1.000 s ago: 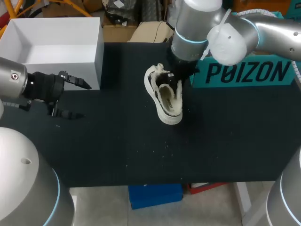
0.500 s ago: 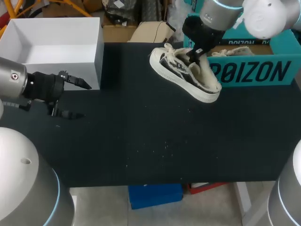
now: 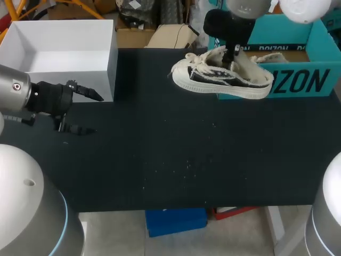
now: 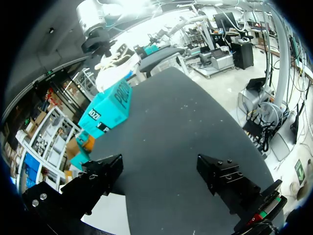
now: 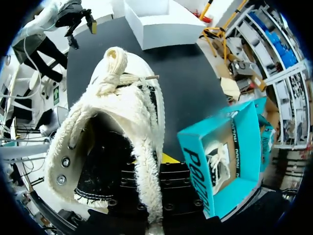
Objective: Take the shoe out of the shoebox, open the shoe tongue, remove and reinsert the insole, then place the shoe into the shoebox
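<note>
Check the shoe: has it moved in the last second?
Yes. The shoe in the right claw went from mid-table to the front wall of the teal shoebox, turning level.

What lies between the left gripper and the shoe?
Nothing: the head view shows only bare black table between the left gripper and the shoe.

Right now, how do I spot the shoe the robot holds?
Find the black table, then the teal box at its far right corner. At the box's left end the right gripper holds a cream shoe with black sides. The other shoe lies inside the box; this one hangs outside.
</note>
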Available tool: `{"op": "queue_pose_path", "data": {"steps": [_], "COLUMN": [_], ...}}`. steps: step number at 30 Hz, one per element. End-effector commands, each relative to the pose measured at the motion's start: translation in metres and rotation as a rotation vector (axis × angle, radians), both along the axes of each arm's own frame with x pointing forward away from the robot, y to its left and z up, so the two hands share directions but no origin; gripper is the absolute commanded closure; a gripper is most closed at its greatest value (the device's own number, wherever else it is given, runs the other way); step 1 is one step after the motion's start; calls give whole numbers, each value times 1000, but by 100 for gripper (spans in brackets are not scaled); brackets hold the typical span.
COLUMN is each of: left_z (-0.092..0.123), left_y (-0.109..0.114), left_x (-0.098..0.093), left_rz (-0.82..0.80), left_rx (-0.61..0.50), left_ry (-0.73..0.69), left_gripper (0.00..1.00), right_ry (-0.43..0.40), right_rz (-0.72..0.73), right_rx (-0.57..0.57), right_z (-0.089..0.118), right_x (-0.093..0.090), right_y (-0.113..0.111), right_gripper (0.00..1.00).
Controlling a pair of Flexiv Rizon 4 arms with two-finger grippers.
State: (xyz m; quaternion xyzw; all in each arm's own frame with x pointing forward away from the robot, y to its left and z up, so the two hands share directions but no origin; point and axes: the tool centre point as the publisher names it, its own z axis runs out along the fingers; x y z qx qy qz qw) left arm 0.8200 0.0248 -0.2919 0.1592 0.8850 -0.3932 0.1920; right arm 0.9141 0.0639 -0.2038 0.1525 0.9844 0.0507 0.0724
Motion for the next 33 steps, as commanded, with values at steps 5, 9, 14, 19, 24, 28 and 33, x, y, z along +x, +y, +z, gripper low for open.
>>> {"op": "queue_pose_path", "data": {"steps": [5,9,14,19,24,28,33], "left_z": [-1,-1,-1,-1,-1,-1,-1], "left_y": [-1,-1,-1,-1,-1,-1,-1], "left_x": [0,0,0,0,0,0,0], "left_rz": [2,2,2,2,2,2,2], "left_rx": [1,1,1,1,1,1,1], "left_ry": [-3,-3,-3,-3,-3,-3,-3], "left_gripper": [0,0,0,0,0,0,0], "right_ry": [-54,-64,-43,-8,6,8,-1], "right_rz": [108,147,247,309,346,358,326], "right_rx": [-63,-59,-51,-81,-113,-127,-130], "right_z": [22,37,45,54,50,43,27], "right_x": [19,38,65,102,144,179,221], "right_y": [-16,-24,-35,-57,-82,-102,-128], "right_gripper": [100,100,100,100,100,100,100]}}
